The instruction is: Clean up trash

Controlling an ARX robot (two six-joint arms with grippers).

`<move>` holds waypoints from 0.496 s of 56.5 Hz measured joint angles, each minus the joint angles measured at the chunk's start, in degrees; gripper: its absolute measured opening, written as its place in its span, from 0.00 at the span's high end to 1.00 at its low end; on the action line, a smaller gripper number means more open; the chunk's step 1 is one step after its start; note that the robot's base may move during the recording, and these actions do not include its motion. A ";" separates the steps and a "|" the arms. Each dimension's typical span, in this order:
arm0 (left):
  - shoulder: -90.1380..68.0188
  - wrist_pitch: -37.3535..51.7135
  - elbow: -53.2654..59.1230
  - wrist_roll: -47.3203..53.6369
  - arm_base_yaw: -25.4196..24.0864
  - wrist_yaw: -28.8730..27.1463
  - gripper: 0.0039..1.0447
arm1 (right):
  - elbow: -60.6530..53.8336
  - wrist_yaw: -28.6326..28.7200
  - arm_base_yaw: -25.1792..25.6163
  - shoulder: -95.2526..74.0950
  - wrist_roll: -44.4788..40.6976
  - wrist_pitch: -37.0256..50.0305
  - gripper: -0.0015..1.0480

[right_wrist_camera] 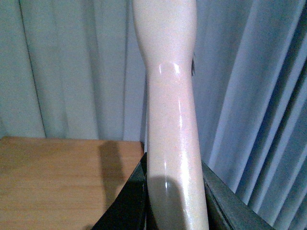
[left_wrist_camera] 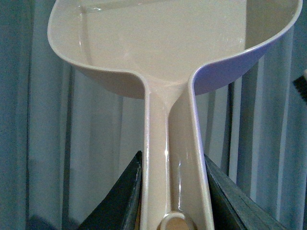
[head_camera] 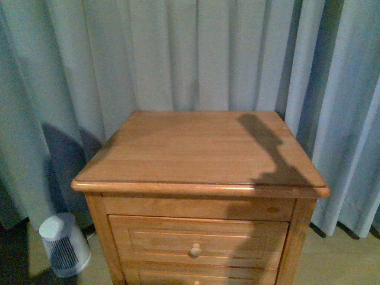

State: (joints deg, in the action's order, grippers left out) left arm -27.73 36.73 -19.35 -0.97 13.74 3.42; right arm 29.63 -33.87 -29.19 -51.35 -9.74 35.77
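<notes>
The trash shows in no view, so where it lies relative to either end effector cannot be told. The left end effector (left_wrist_camera: 172,160) is clenched on the handle of a cream dustpan (left_wrist_camera: 168,43), held in front of the curtain (head_camera: 178,53). The right end effector (right_wrist_camera: 173,164) grasps a cream handle (right_wrist_camera: 168,96) beside the edge of the wooden desk (head_camera: 196,148).

My cream plastic dustpan (left_wrist_camera: 163,43), glossy, its wide rounded pan pointing away from the wrist camera, narrow handle pinched in my left gripper (left_wrist_camera: 172,160), cream brush handle (right_wrist_camera: 170,120) clamped in my right gripper (right_wrist_camera: 173,165) (the trash itself I can't find in any view)
</notes>
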 joint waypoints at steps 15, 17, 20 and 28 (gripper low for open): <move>0.00 0.00 0.00 0.00 0.00 0.00 0.73 | -6.32 -5.57 -3.15 8.70 -4.76 6.47 0.80; 0.00 0.00 0.00 0.00 0.00 0.00 0.73 | -7.23 -5.95 -3.26 9.57 -5.31 7.52 0.80; 0.00 0.00 0.00 0.00 0.00 0.00 0.73 | -7.89 -6.38 -3.28 10.03 -5.81 7.76 0.80; 0.00 0.00 0.00 0.00 0.00 0.00 0.73 | -8.11 -6.69 -3.28 10.43 -6.45 7.91 0.80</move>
State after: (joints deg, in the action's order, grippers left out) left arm -27.73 36.73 -19.35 -0.97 13.74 3.42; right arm 21.52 -40.56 -32.47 -40.93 -16.19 43.68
